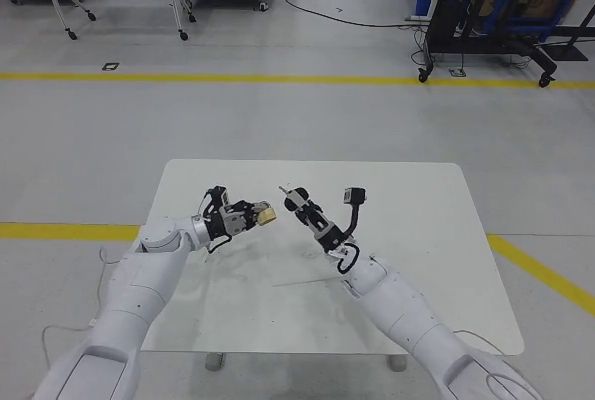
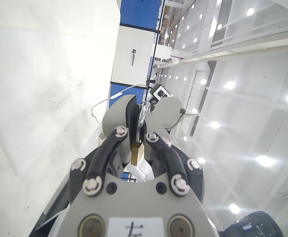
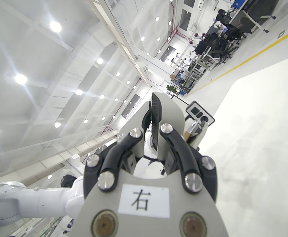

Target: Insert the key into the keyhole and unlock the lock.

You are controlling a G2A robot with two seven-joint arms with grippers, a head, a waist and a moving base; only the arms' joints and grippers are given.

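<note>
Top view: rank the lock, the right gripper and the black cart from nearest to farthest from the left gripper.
1. lock: held in the left gripper's fingers.
2. right gripper: just across, holding the key over the table's middle.
3. black cart: on the floor, far past the table's far right corner.

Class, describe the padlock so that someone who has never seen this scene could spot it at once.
Find the white table; above it the left gripper faces the right gripper. The padlock is the small block clamped in the left one, the only brass-coloured thing there.
</note>
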